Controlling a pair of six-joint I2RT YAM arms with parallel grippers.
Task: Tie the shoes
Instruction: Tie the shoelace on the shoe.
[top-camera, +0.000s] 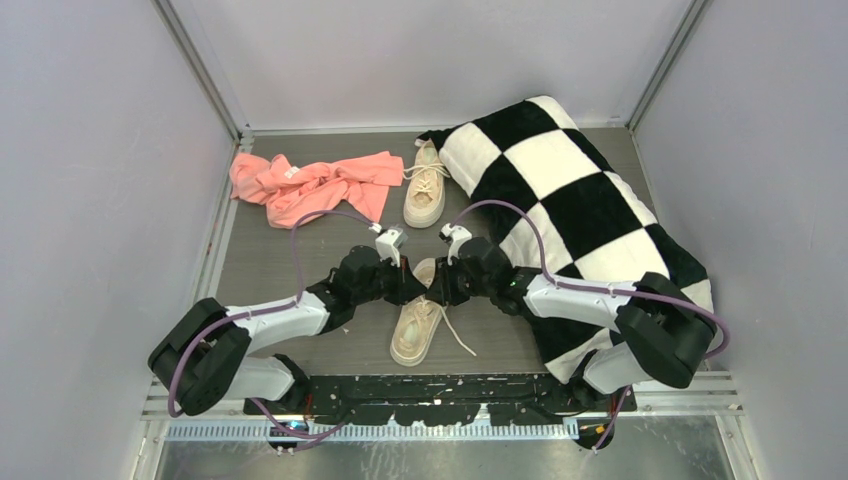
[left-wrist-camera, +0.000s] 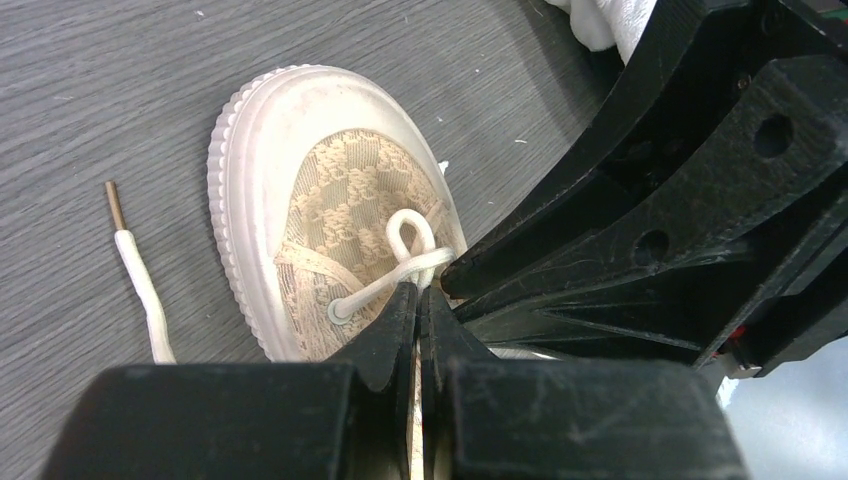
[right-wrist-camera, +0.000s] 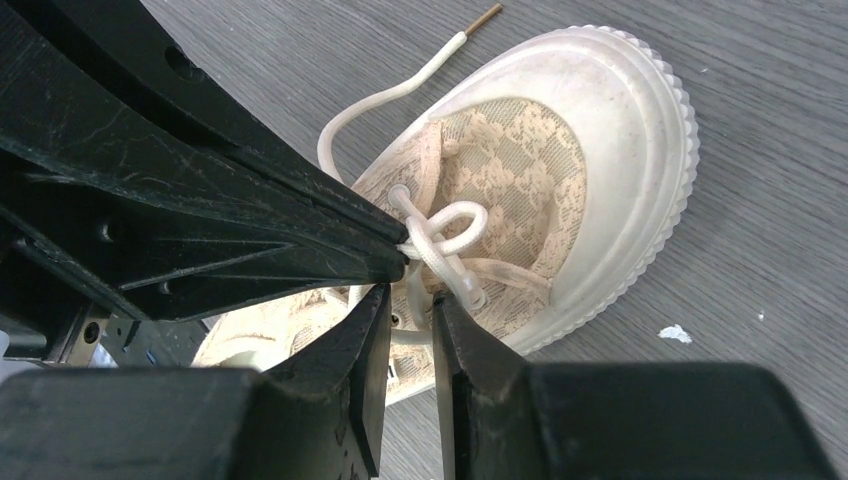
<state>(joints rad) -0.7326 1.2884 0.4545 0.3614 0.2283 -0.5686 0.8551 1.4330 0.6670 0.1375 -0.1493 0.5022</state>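
The near beige shoe (top-camera: 413, 335) lies between my arms with its toe pointing away; its cream lace (top-camera: 458, 333) trails to the right. The second shoe (top-camera: 425, 186) stands farther back by the pillow. My left gripper (top-camera: 413, 287) is shut on the lace at the knot over the toe eyelets; in the left wrist view (left-wrist-camera: 420, 292) a thin cream strand sits between the closed jaws above the shoe (left-wrist-camera: 330, 180). My right gripper (top-camera: 441, 287) meets it tip to tip; in the right wrist view (right-wrist-camera: 410, 300) its jaws stand narrowly apart around a lace strand (right-wrist-camera: 450, 225).
A pink cloth (top-camera: 312, 185) lies at the back left. A black-and-white checkered pillow (top-camera: 575, 205) fills the right side, under my right arm. A loose lace end with a metal tip (left-wrist-camera: 135, 270) lies on the grey table right of the shoe.
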